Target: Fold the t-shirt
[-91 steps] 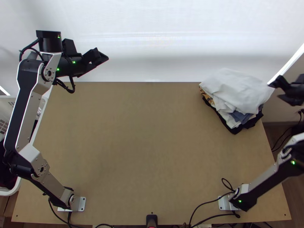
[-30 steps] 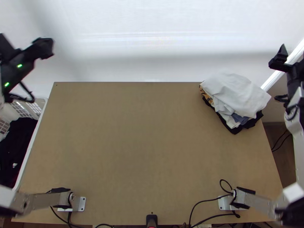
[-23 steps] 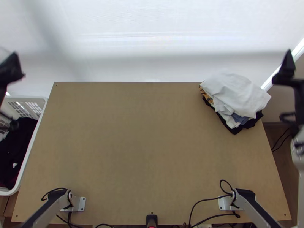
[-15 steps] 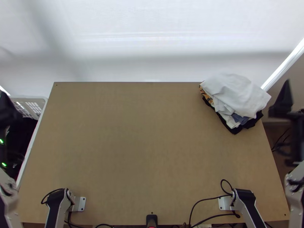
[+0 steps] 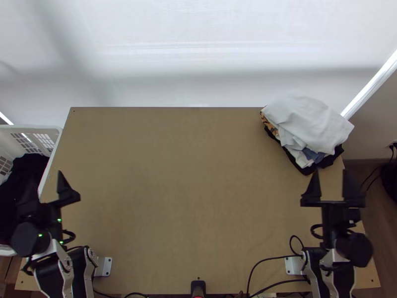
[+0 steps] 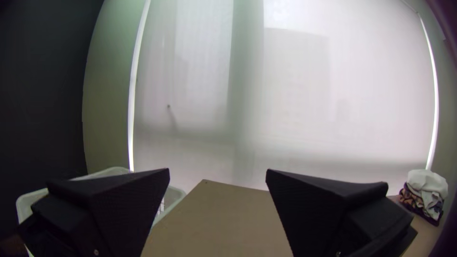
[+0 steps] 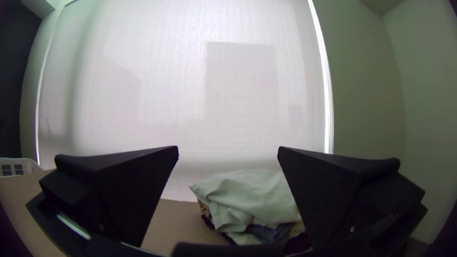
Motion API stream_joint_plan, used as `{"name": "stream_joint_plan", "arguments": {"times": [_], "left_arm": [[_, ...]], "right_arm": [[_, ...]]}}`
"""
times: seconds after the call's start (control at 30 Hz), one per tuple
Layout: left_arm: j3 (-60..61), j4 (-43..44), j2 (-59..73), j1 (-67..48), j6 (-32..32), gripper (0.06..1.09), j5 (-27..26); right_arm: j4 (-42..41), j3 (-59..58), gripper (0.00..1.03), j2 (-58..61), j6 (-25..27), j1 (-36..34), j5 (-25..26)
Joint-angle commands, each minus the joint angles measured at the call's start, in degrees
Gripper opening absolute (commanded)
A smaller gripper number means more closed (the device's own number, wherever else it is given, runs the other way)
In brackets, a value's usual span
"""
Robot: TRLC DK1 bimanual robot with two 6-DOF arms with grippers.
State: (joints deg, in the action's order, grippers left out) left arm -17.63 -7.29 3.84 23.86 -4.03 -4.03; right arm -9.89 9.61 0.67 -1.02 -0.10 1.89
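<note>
Black left gripper, wide flat fingers (image 5: 44,180): fingers spread apart, pointing to the far side, arm folded back near its base, over the table's left edge. Black right gripper, same build (image 5: 331,174): fingers apart, same pose, over the right edge. Just beyond it: stacked mixed-colour garments (image 5: 307,170), loosely folded white cloth (image 5: 307,121) on top; can't tell which is the t-shirt. Beside left gripper: white plastic basket (image 5: 37,132), bunched dark cloth (image 5: 32,166) inside. Between grippers: light wooden table (image 5: 193,188).
</note>
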Motion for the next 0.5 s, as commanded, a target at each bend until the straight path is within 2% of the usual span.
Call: {"name": "stream_joint_plan", "arguments": {"times": [0.0, 0.07, 0.23, 0.37, 0.47], "left_arm": [[6.29, 2.54, -4.01, -1.8, 0.17, 1.04, -0.54], [8.49, 4.04, -3.92, -1.97, 0.52, 1.04, -0.54], [16.05, 9.57, -3.92, -1.71, 2.27, 1.04, -0.54], [17.45, 7.64, -3.57, -2.5, 2.36, 1.04, -0.54], [17.45, 7.47, -2.69, -2.94, 2.8, 1.04, -0.45]], "right_arm": [[-2.06, -3.98, 0.98, -1.02, -3.38, 0.27, 1.27], [-1.97, -5.74, 0.98, -1.02, -4.96, 0.63, 1.8], [-1.27, -9.08, 0.98, -1.02, -4.87, 0.19, 2.33], [7.08, -9.52, 0.98, -1.02, -4.96, 0.36, 2.24], [9.98, -9.17, 0.98, -0.84, -5.58, -1.48, 2.24]]}}
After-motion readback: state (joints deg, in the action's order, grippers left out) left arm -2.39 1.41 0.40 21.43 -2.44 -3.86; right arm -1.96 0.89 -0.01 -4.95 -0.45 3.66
